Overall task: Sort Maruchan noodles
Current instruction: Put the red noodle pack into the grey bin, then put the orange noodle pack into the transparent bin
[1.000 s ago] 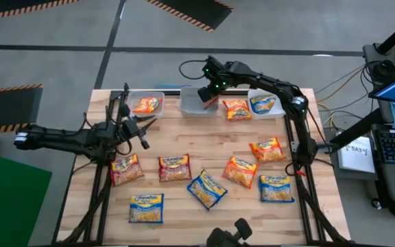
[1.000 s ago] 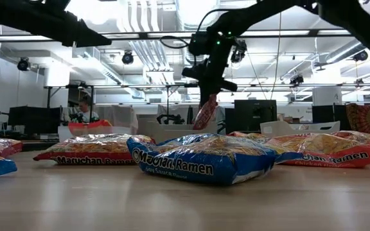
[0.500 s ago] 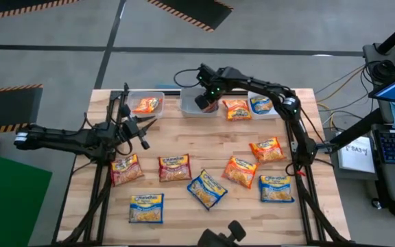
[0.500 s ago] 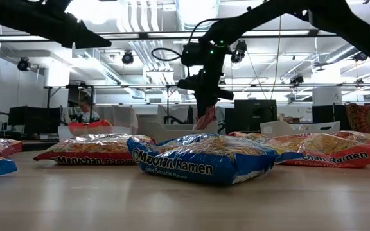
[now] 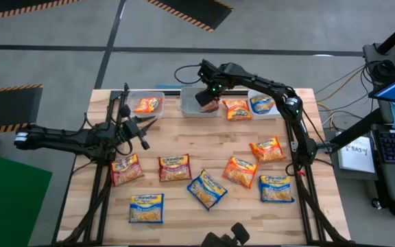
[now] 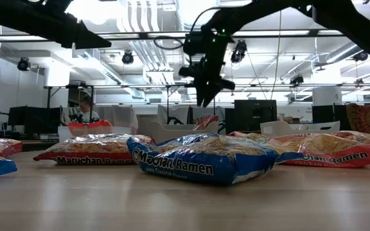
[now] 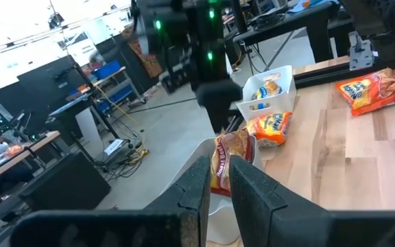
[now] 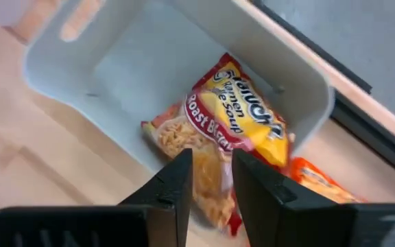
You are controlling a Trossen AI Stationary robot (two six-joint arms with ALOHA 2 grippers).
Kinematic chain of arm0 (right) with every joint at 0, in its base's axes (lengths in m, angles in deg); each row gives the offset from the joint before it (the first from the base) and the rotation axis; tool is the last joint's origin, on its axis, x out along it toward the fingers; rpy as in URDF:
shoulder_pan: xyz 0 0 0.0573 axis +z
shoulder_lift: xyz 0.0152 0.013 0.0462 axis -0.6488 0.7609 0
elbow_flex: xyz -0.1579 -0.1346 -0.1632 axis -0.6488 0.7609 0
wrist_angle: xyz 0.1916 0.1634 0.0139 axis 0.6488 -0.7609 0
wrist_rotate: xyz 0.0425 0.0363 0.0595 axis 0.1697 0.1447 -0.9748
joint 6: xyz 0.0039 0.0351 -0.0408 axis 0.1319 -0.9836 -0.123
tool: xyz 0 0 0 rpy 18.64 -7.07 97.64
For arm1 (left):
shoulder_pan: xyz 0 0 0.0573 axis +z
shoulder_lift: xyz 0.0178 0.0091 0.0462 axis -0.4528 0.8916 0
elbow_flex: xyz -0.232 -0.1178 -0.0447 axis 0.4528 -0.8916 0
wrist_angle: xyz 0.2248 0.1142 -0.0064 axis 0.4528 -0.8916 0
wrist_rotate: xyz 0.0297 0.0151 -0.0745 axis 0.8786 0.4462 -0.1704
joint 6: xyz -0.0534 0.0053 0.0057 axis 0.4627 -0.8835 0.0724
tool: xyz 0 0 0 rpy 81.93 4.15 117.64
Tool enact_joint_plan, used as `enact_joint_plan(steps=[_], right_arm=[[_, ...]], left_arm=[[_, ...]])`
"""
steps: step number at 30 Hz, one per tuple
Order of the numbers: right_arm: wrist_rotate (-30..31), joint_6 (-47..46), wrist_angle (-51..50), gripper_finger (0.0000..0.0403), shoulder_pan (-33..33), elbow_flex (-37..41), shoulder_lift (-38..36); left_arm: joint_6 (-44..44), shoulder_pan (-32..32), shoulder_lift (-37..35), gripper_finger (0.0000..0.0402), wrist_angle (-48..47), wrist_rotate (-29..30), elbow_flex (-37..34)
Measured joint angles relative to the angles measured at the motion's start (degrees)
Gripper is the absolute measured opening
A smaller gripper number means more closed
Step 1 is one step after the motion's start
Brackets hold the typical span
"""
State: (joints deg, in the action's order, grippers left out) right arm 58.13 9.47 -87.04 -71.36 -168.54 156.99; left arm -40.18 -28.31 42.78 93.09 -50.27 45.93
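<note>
Maruchan noodle packets in red, orange and blue lie spread over the wooden table [image 5: 184, 140]. My right gripper [image 5: 207, 99] hangs open just above the middle clear bin [image 5: 192, 104] at the far edge. A red packet [image 8: 232, 123] sits below it, one end down in the bin, leaning on the bin's wall [image 8: 115, 62]; the low view shows that red packet [image 6: 205, 122] clear of the fingers [image 6: 204, 99]. My left gripper [image 5: 146, 134] waits shut and empty over the table's left part.
The left bin [image 5: 145, 103] holds an orange packet and the right bin [image 5: 265, 103] a blue one. An orange packet [image 5: 236, 108] lies between the middle and right bins. Several more packets lie across the table's near half, such as a blue one [image 5: 206, 189].
My right gripper has carried the red packet a little toward the table's left over the middle bin, then opened and let go. The packet has dropped from the fingers into the bin and now leans on its wall.
</note>
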Motion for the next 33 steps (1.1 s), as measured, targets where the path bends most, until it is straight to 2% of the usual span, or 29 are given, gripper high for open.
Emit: enact_joint_plan(steps=[6, 13, 20, 30, 33], right_arm=[[0.06, 0.97, -4.42, 0.0093, 1.56, -0.49, -4.99], [-0.05, 4.15, -3.89, 0.0087, 8.18, 6.26, -12.71], [-0.12, 2.98, 4.64, 0.0075, 17.15, 21.06, -21.34], [-0.63, -2.75, 7.38, 0.0075, 28.78, 44.11, -32.47], [-2.78, -6.51, 9.82, 0.0075, 31.67, 50.05, -34.15]], left_arm=[[0.89, -0.01, 0.71, 0.0039, -0.13, -0.01, 0.0], [2.53, 0.0, 3.18, 0.0039, -0.18, -0.05, 0.0], [5.32, -0.02, 5.9, 0.0039, -0.32, -0.2, 0.0], [8.47, -0.01, 7.37, 0.0039, -0.52, -0.53, -0.02], [10.6, -0.02, 7.48, 0.0039, -0.54, -0.62, -0.02]])
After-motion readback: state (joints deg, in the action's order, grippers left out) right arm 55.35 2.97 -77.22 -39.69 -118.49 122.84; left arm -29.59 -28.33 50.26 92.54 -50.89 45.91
